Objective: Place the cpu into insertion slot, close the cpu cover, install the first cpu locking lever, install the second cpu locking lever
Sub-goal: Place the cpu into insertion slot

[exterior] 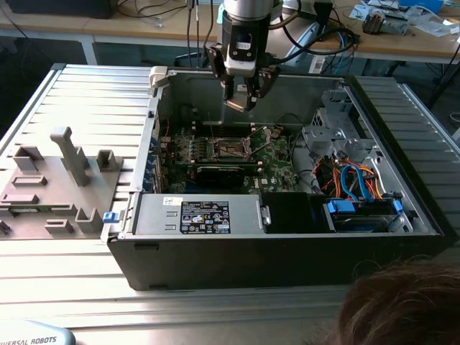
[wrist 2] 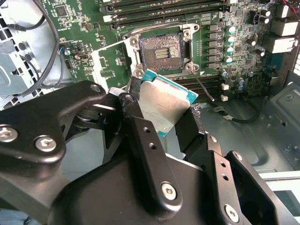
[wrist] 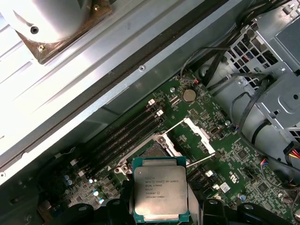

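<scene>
In the upper middle of the exterior view, the gripper (exterior: pixel 241 97) was seen hanging above the open computer case (exterior: pixel 215 266), over the green motherboard (exterior: pixel 277 164). In both wrist views the cpu (wrist 2: pixel 164 105) (wrist: pixel 161 194) was shown clamped between the black fingers (wrist 2: pixel 145 136), tilted and held in the air clear of the board, near the insertion slot (wrist 2: pixel 161 51) but not in it. The slot was seen uncovered, its dark centre exposed. The cpu cover (wrist 2: pixel 110 61) was seen standing open on its hinge just beside the slot, and a thin locking lever (wrist 2: pixel 205 87) was raised away from it. A person's hair (exterior: pixel 402 302) was caught at the lower right of the exterior view.
</scene>
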Controlling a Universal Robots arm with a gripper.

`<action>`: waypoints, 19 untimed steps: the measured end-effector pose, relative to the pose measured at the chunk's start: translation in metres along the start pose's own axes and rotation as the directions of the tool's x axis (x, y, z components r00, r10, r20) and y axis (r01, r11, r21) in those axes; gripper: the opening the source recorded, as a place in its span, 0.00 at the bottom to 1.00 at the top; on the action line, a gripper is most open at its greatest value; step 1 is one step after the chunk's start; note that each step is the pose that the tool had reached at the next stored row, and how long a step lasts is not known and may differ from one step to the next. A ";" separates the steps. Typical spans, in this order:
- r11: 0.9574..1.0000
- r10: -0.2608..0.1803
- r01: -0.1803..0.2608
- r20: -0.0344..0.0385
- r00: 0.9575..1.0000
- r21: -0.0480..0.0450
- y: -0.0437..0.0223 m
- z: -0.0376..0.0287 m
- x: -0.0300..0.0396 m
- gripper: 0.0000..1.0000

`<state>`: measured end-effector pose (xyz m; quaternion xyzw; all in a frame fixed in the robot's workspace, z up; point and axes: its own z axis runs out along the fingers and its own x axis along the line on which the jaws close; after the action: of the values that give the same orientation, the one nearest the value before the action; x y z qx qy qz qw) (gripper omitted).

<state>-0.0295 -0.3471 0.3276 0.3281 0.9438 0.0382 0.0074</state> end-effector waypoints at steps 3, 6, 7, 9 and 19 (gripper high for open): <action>1.000 0.004 -0.004 0.000 1.000 0.000 0.0000 0.0002 0.0000 0.54; 1.000 0.005 -0.005 0.000 1.000 0.000 0.0000 0.0003 0.0000 0.54; 1.000 0.006 -0.006 0.000 1.000 0.000 0.0000 0.0004 0.0000 0.54; 1.000 0.007 -0.007 0.001 1.000 0.000 0.0000 0.0004 0.0000 0.54; 1.000 0.010 -0.010 0.001 1.000 0.000 -0.0001 0.0019 0.0000 0.54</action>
<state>-0.0295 -0.3471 0.3257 0.3330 0.9421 0.0380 0.0076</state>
